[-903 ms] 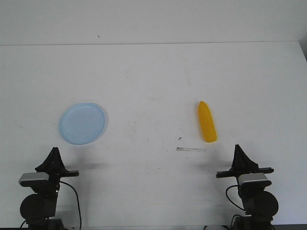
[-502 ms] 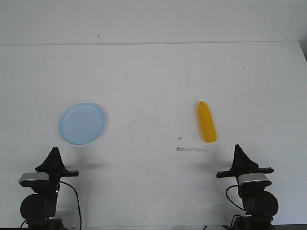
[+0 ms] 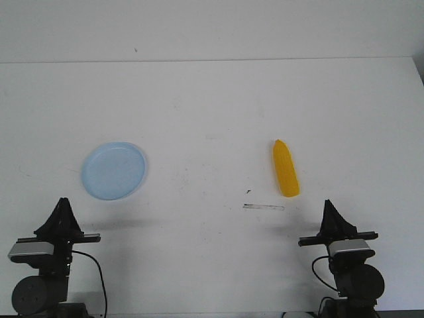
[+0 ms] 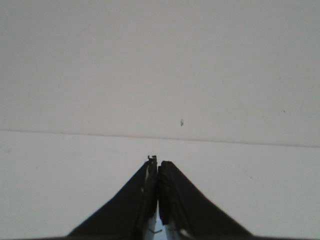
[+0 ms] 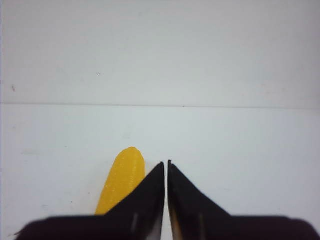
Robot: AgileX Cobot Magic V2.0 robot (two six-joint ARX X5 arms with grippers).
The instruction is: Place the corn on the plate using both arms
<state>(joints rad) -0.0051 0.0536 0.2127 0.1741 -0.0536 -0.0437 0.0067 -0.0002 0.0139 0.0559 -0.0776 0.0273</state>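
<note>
Front view, left to right. The left gripper (image 3: pixel 61 201) sits near the table's (image 3: pixel 212 99) front edge, jaws pressed together and holding nothing; its wrist view shows the fingertips (image 4: pixel 156 162) meeting over bare white surface. The plate (image 3: pixel 114 170) lies just ahead of this gripper and slightly toward the centre, not touching it, and has nothing in it. The corn (image 3: pixel 285 168) lies well apart from the left gripper, across the table, and near the right gripper (image 3: pixel 328 203): ahead of it and a little toward the centre, pointed end facing away. The right gripper is likewise closed and holds nothing; in its wrist view the corn (image 5: pixel 121 180) appears just beside the closed tips, partly hidden behind them. Compared with the earlier front views, the left arm has shifted outward and upward; right arm, corn and plate are unchanged
</note>
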